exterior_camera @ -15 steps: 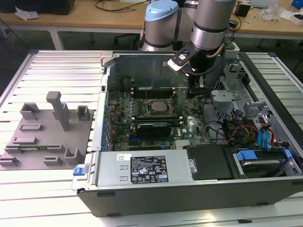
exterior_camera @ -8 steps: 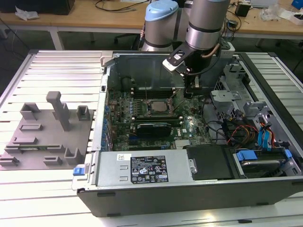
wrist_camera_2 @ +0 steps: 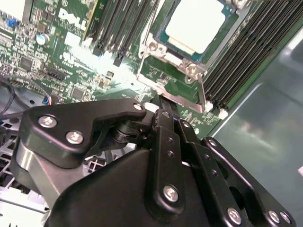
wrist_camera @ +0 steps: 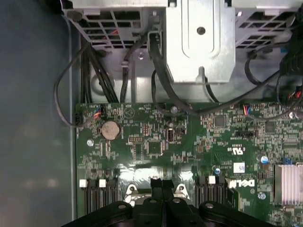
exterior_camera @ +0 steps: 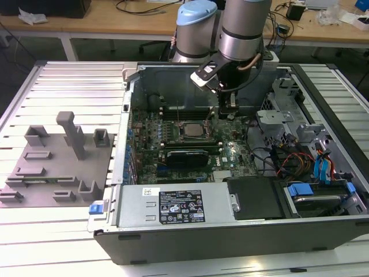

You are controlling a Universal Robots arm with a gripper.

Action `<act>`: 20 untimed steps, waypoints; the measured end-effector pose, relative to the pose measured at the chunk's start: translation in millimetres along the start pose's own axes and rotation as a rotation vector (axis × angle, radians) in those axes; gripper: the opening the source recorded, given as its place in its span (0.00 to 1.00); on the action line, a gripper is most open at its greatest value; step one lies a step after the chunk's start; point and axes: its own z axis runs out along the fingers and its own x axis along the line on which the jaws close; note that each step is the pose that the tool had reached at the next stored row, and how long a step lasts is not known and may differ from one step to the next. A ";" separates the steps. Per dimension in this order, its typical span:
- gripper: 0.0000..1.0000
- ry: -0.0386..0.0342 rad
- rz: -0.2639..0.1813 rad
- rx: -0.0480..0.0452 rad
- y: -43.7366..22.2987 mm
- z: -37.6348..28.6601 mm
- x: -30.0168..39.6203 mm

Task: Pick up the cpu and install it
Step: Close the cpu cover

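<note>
**Exterior view.** The arm (exterior_camera: pixel 245 29) reaches down into the open case (exterior_camera: pixel 173 245). The gripper (exterior_camera: pixel 226 113) hangs low over the board (exterior_camera: pixel 230 153), closed, with nothing seen in its grasp. The cpu (exterior_camera: pixel 192 130) lies flat on the board at about 8 o'clock from the gripper, near it but apart. The grey tray (exterior_camera: pixel 52 173) sits outside the case at 9 o'clock, well apart.

**Second wrist view.** The gripper (wrist_camera_2: pixel 163 101) is closed to a slit and carries nothing. Just beyond its tips lies the metal bracket (wrist_camera_2: pixel 165 75), and then the cpu (wrist_camera_2: pixel 195 23), pale top up, seated square within the frame. Memory slots (wrist_camera_2: pixel 246 61) flank it. Whether the bracket is clamped down cannot be told.

**First wrist view.** The tips of the gripper (wrist_camera: pixel 162 182) meet over the board (wrist_camera: pixel 156 142). Cables (wrist_camera: pixel 161 85) run between the board and the drive cage (wrist_camera: pixel 199 42).

**Risk.** Judged from this pose, the closed tips stand close to the bracket. A descent slightly off line could strike the cpu's edge and tilt it in its seat, bending the contacts beneath, or it could scrape the memory slots. An unclamped cpu would probably shift at a light knock.
</note>
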 end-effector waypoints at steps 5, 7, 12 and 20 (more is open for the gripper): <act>0.11 0.0000 0.000 0.0000 -9.0 -0.1 -0.1; 0.11 0.0001 0.000 0.0000 -13.5 0.0 -0.2; 0.11 0.0000 0.000 -0.0001 -25.7 0.0 -0.4; 0.11 0.0001 0.000 -0.0001 -37.6 6.4 -0.5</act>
